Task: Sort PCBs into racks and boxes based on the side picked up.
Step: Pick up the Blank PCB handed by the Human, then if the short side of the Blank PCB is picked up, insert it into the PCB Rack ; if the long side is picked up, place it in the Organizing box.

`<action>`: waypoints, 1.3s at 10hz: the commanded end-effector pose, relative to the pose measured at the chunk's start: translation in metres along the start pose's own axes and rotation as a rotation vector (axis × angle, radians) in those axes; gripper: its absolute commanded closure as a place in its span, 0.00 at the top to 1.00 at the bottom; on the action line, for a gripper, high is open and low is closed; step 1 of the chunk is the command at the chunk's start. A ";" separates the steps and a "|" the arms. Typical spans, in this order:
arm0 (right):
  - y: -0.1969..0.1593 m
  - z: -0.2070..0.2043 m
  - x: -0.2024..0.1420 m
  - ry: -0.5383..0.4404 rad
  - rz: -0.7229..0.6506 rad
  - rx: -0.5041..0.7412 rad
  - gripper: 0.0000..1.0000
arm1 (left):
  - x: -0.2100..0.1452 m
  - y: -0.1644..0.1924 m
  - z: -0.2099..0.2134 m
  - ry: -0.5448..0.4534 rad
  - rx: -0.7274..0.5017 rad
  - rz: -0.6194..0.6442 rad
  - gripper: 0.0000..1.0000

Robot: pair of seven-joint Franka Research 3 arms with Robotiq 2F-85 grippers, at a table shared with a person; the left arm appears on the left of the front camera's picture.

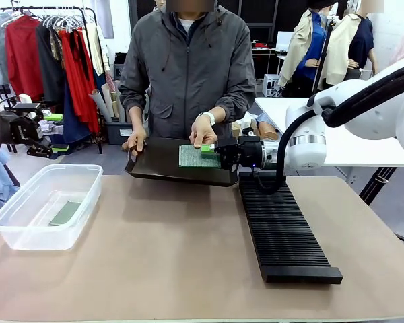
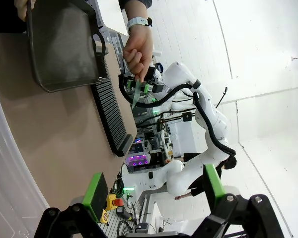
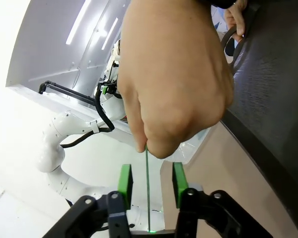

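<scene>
Above table (image 1: pixel 161 262), right claw (image 3: pixel 151 172) stands half-open astride the PCB (image 1: pixel 195 156).

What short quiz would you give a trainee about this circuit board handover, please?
1. How many thin green circuit boards lie in the clear plastic rectangular tub?
2. True or false: the long black ribbed rack already holds a board.
3. The patterned green board between the pads of the robot's right hand is gripped by: A) the person's hand; B) a rack slot; C) the tub.
Key: 1. one; 2. false; 3. A.
</scene>
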State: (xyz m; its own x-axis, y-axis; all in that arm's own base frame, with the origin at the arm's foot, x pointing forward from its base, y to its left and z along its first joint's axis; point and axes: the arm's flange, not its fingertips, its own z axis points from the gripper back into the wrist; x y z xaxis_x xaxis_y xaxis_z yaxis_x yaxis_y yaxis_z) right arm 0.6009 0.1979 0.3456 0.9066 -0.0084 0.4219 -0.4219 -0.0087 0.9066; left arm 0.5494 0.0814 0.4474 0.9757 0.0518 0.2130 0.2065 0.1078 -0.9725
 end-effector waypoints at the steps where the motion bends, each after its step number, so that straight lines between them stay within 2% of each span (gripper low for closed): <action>1: 0.003 -0.007 0.010 -0.007 -0.028 -0.023 0.09 | -0.002 -0.002 0.001 0.004 -0.006 0.004 1.00; 2: 0.000 -0.007 0.011 -0.006 -0.047 -0.026 0.00 | -0.002 -0.002 0.001 0.004 -0.006 0.004 1.00; 6: -0.001 -0.008 0.013 0.007 -0.064 -0.018 0.00 | -0.002 -0.002 0.001 0.004 -0.006 0.004 1.00; 7: -0.002 -0.010 0.013 0.041 -0.063 -0.004 0.00 | -0.002 -0.002 0.001 0.004 -0.006 0.004 1.00; 8: -0.001 0.000 0.003 -0.001 -0.045 -0.008 0.00 | -0.002 -0.002 0.001 0.004 -0.006 0.004 1.00; 13: -0.001 0.000 0.003 -0.001 -0.045 -0.008 0.00 | -0.002 -0.002 0.001 0.004 -0.006 0.004 1.00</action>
State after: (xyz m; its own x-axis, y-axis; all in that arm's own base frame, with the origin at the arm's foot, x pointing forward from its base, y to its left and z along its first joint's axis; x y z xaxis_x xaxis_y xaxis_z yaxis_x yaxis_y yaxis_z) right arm 0.6038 0.1971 0.3443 0.9257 -0.0070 0.3782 -0.3782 0.0005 0.9257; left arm 0.5494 0.0814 0.4474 0.9757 0.0518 0.2130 0.2065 0.1078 -0.9725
